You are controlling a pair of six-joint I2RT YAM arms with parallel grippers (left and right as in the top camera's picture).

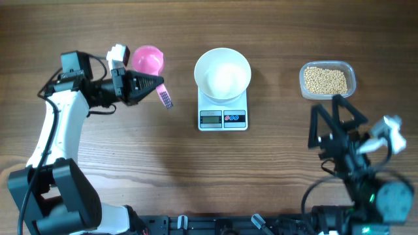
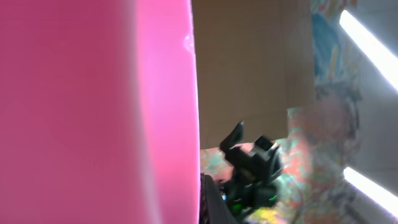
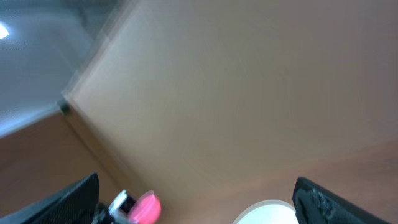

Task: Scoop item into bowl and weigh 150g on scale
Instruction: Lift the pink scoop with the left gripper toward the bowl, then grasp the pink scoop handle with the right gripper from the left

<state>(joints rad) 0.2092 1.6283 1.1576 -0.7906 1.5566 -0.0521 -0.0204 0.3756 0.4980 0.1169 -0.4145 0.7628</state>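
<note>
Bare counter (image 1: 130, 170) spans the lower middle of the frame, with another open band between the scale (image 1: 223, 119) and the tub (image 1: 327, 80) at upper right. The bowl (image 1: 223, 73) tops the scale at centre. The pink scoop (image 1: 149, 60) and left arm (image 1: 55, 124) fill the upper left, and the right arm (image 1: 356, 153) fills the lower right.

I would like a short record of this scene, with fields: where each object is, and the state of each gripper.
left gripper: shut on the pink scoop, left of the scale
right gripper: open, holding nothing, close to the tub
bowl: white, standing on the scale, looks empty
beans: in the clear tub, right of the scale
scale display: too small to read
</note>
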